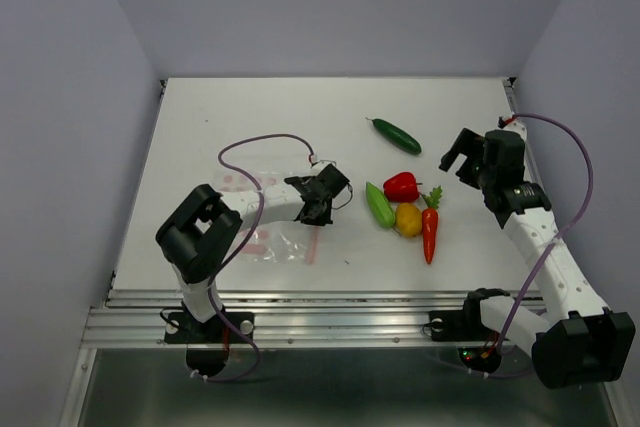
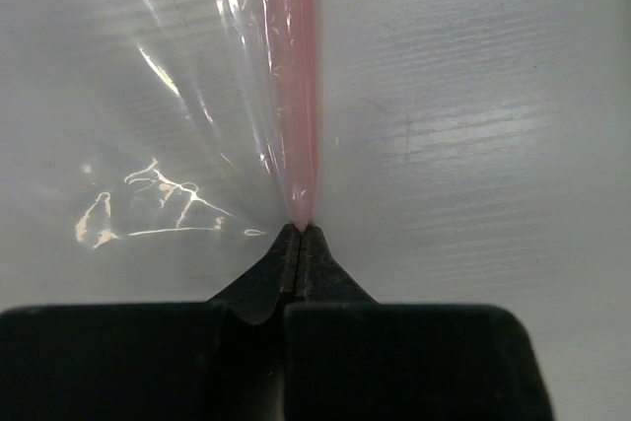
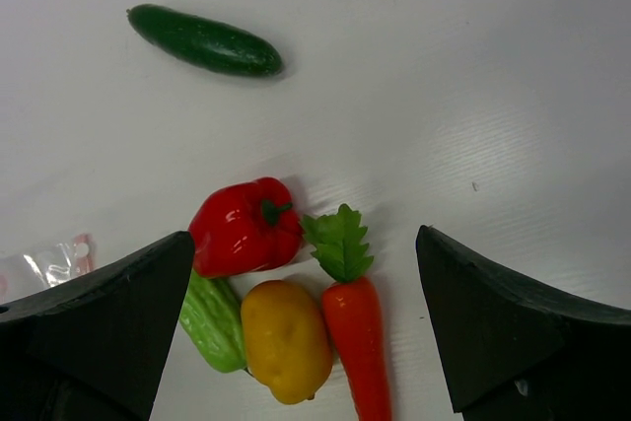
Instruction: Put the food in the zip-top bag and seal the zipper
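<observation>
The clear zip-top bag (image 1: 262, 219) lies flat on the white table at the left. Its pink zipper (image 2: 296, 66) runs straight away from my left gripper (image 2: 299, 232), which is shut on the strip. From above, that gripper (image 1: 314, 213) sits at the bag's right edge. The food lies outside the bag: a dark green cucumber (image 1: 396, 136) apart at the back, then a red pepper (image 1: 402, 187), light green pod (image 1: 379, 205), yellow piece (image 1: 408, 219) and carrot (image 1: 429, 232) clustered together. My right gripper (image 3: 304, 239) hangs open above this cluster, holding nothing.
Grey walls close in the table (image 1: 250, 117) on the left, back and right. A metal rail (image 1: 300, 322) runs along the near edge by the arm bases. Purple cables (image 1: 262, 142) loop above each arm.
</observation>
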`<state>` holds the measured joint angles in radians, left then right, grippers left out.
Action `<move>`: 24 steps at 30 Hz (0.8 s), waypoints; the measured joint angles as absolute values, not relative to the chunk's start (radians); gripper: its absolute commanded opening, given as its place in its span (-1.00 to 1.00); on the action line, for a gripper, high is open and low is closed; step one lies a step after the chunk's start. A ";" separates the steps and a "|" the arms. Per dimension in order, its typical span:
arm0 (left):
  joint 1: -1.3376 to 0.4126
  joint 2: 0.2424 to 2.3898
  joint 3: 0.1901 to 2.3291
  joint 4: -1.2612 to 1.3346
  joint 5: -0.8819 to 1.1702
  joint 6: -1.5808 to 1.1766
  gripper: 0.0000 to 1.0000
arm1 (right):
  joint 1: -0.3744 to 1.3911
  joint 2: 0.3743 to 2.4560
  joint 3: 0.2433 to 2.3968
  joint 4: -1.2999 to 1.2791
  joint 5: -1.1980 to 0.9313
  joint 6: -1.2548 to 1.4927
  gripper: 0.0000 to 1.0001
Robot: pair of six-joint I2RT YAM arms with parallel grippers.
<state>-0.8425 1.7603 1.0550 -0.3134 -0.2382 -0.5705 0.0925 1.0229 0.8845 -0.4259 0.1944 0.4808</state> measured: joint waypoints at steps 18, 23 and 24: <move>-0.842 1.192 0.939 -0.021 0.059 -0.553 -1.00 | 0.228 1.054 0.785 -0.197 -0.519 0.454 1.00; -0.842 1.158 0.907 0.051 0.098 -0.564 -1.00 | 0.381 1.068 0.768 -0.072 -0.577 0.511 0.60; -0.842 1.162 0.901 0.052 0.101 -0.566 -1.00 | 0.390 1.073 0.768 -0.051 -0.579 0.519 0.60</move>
